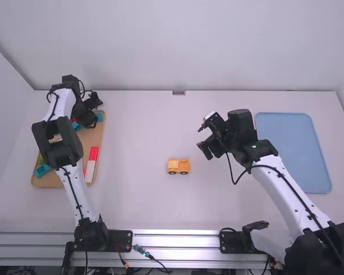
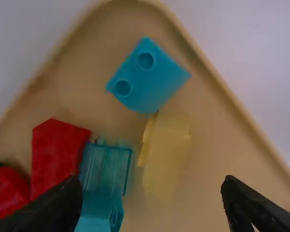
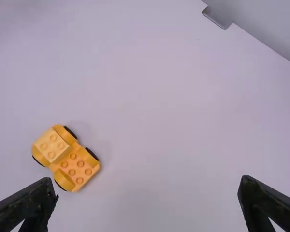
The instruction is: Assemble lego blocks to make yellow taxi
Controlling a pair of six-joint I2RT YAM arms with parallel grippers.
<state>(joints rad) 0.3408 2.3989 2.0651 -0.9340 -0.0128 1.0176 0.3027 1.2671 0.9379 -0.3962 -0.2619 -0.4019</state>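
"Left gripper?"
"Fingers apart; it's over the brown tray of blocks."
"Right gripper?"
"Open too, above the table; the yellow wheeled car sits between them."

High view: left arm hides part of tan tray and whatever lies beneath. Right arm's base cut off at right edge. Left wrist view: pale yellow block blurred, perhaps two pieces; red block cut off at left edge, lower teal block at bottom.
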